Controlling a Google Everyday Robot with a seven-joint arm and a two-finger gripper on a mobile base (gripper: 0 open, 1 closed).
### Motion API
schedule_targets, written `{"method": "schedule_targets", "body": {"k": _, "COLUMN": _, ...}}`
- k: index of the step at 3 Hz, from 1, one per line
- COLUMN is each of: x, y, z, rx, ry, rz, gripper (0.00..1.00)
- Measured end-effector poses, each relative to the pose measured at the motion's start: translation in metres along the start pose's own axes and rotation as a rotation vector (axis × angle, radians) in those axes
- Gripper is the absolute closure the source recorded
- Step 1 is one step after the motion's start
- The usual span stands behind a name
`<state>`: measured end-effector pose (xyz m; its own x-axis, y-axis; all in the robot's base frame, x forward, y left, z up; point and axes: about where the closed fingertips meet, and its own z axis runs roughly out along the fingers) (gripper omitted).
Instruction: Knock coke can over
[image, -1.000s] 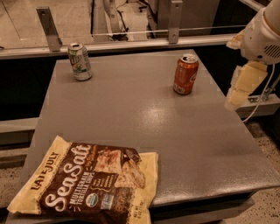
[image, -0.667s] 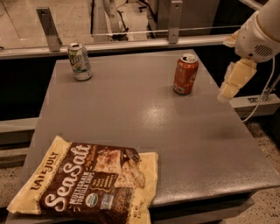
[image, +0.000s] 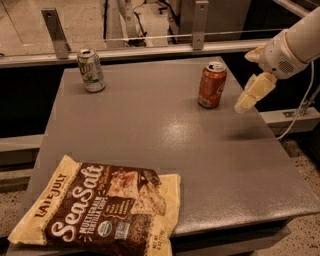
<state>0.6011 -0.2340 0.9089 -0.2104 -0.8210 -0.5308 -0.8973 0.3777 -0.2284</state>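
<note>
The coke can (image: 211, 85), red-orange with a silver top, stands upright on the grey table (image: 165, 145), right of centre toward the back. My gripper (image: 248, 99) hangs from the white arm at the right and sits just right of the can at about its height, with a small gap between them. It holds nothing.
A pale green-and-white can (image: 91, 70) stands upright at the table's back left. A brown and cream chips bag (image: 105, 207) lies flat at the front left corner. A rail with metal posts (image: 55, 33) runs behind the table. A white cable (image: 300, 107) hangs at the right.
My gripper has moved left and a little down, from beyond the table's right edge to close beside the coke can. The can has not moved.
</note>
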Motion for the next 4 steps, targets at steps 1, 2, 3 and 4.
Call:
{"method": "schedule_targets", "body": {"k": 1, "x": -0.003, "y": -0.003, "z": 0.025, "rx": -0.056, "ry": -0.141, "rz": 0.044, "gripper": 0.00}}
{"method": "schedule_targets", "body": {"k": 2, "x": -0.012, "y": 0.004, "z": 0.041, "rx": -0.111, "ry": -0.265, "rz": 0.074, "gripper": 0.00}}
{"method": "schedule_targets", "body": {"k": 3, "x": -0.031, "y": 0.020, "z": 0.055, "rx": -0.174, "ry": -0.367, "rz": 0.092, "gripper": 0.00}}
{"method": "schedule_targets", "body": {"k": 4, "x": -0.057, "y": 0.041, "z": 0.064, "rx": -0.236, "ry": -0.448, "rz": 0.084, "gripper": 0.00}}
